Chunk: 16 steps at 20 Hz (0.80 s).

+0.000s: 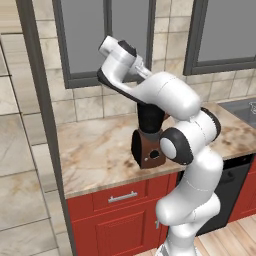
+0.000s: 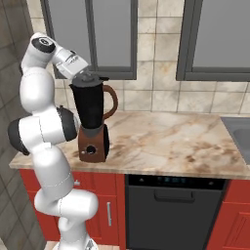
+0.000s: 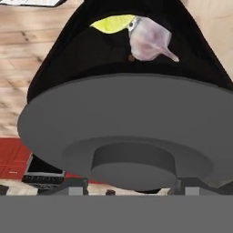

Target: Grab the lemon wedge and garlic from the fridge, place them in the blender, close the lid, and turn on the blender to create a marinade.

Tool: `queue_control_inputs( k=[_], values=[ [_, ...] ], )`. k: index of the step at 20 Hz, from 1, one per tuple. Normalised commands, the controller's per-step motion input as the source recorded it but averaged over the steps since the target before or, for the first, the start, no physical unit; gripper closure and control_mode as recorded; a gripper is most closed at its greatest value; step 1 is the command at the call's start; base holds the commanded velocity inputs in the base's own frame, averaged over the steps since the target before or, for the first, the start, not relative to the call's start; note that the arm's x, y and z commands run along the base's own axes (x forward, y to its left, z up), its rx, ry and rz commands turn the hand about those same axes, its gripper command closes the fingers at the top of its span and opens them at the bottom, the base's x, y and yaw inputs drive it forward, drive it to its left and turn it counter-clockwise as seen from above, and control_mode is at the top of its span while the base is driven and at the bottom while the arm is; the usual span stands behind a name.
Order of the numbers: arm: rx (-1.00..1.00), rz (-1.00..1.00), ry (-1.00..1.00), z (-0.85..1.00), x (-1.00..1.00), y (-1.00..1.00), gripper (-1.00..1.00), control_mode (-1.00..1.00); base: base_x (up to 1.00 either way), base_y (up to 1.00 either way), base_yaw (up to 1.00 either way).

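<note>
A: Where's the tall black blender jar with the brown curved handle and reddish-brown base (image 2: 93,127)?

B: On the beige marble counter (image 2: 166,141), left of centre in the right base view. In the left base view only the base with its round dial (image 1: 150,150) and the jar's lower part show at centre frame; the arm covers the jar's upper part.

A: Lid?

B: The flat round dark grey lid with a central knob (image 3: 132,132) spans the middle and lower part of the hand view, over the jar's mouth. Fully seated or not, can't tell. In the right base view it shows at the jar's top, upper left of frame.

A: Contents?

B: Hand view, top centre, inside the dark jar: the bright yellow lemon wedge (image 3: 113,22) touching the pinkish-white garlic bulb with a pointed tip (image 3: 148,40), garlic on its right.

A: Gripper (image 3: 132,185)?

B: Right above the lid. Fingertips (image 3: 73,185) sit spread either side of the knob at the bottom of the hand view. Whether they touch the knob, can't tell.

A: Surroundings?

B: Red cabinets (image 1: 115,220) under the counter, black dishwasher (image 2: 176,210) lower centre of the right base view.
</note>
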Motion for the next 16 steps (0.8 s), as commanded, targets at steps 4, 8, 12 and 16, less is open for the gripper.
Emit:
queue_control_inputs(
  k=[4,8,12,16],
  values=[
    [0.04,-0.19,0.0,0.0,-0.33,0.15,1.0,-1.0,0.0,0.0,0.0],
    [0.01,-0.34,0.0,0.0,-0.03,0.34,1.0,-1.0,0.0,0.0,0.0],
    [0.09,-0.33,0.04,0.03,0.06,0.04,1.0,-1.0,0.0,0.0,0.0],
    [0.08,-0.21,0.05,0.04,0.02,0.0,1.0,-1.0,0.0,0.0,0.0]
  ],
)
